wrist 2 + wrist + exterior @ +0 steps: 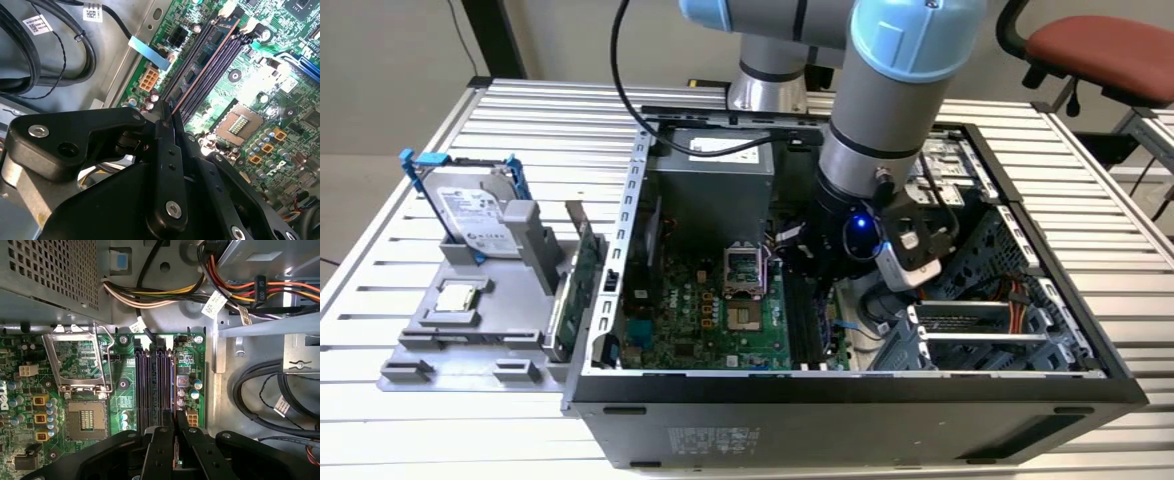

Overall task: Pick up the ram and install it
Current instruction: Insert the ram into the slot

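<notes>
exterior view: the arm reaches down into the open PC case [854, 385] on the slatted tabletop [400, 300], with the pincer [811, 285] low over the motherboard [707, 310] by the memory slots.

second wrist view: the pincer [172, 112] is clamped on the ram [200, 62], a thin dark stick held on edge, running right along the memory slots [220, 60] and lined up with them; can't tell if it's seated.

first wrist view: the ram [174, 415] shows edge-on between the fingers [162, 435], over the slots [155, 385] beside the CPU socket [86, 417].

handling: light, stiff, brittle I'd guess (grip the long edges, not the chips).

writing: cable tags and stickers carry print, none readable.
</notes>
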Controlling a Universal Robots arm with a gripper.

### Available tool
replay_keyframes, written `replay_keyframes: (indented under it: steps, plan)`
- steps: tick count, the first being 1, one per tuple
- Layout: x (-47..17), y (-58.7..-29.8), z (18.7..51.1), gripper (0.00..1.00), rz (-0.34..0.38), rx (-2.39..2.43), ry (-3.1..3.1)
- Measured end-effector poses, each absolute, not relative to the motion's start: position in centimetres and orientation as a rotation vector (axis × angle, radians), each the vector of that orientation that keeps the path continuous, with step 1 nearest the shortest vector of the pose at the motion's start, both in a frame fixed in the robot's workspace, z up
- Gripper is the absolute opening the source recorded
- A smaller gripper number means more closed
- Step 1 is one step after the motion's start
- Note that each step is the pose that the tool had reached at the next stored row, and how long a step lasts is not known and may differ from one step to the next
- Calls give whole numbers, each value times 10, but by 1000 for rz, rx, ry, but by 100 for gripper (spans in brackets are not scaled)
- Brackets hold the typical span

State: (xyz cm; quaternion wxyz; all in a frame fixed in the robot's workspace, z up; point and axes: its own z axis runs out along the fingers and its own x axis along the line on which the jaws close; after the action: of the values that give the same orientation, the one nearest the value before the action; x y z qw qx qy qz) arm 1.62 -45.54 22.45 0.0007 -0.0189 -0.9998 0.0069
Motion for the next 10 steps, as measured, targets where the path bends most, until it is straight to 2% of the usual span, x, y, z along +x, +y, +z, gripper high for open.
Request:
replay_keyframes:
  steps: [10]
  plan:
    - [16,-453,218,0,22,-58,-3140]
